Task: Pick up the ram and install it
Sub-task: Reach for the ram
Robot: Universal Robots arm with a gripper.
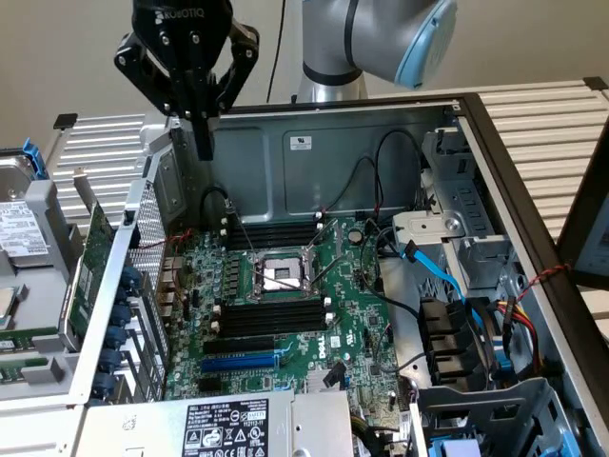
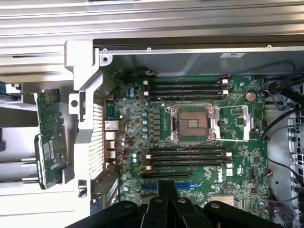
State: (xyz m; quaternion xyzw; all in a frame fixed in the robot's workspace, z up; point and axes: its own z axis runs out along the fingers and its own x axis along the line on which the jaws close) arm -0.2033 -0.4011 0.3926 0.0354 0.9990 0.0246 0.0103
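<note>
Green stick: the ram sits outside the computer case, just beside its perforated rear wall, on the exterior view's left.
End effector: mine is closed with the fingers pressed together and nothing between them.
Ram against end effector: the ram is lower than my fingertips and off to the exterior view's left, well apart from them. I hang over the motherboard inside the case, nearer its wall than the ram.
Hard to make out: I cannot tell whether the ram lies flat or leans on edge. In the wrist view a pale label shows on it, but the chips do not resolve.
Cut off: the case frame covers the ram's lower end in the exterior view. A labelled drive runs off that view's left edge.
Case: open on the slatted desk, with the motherboard inside.
Motherboard: a bare processor socket sits in the middle, with long black slots in banks on two sides of it. All the slots I can see are empty.
Also in the case: dark cables, a blue cable and a labelled power supply at the near edge.
</note>
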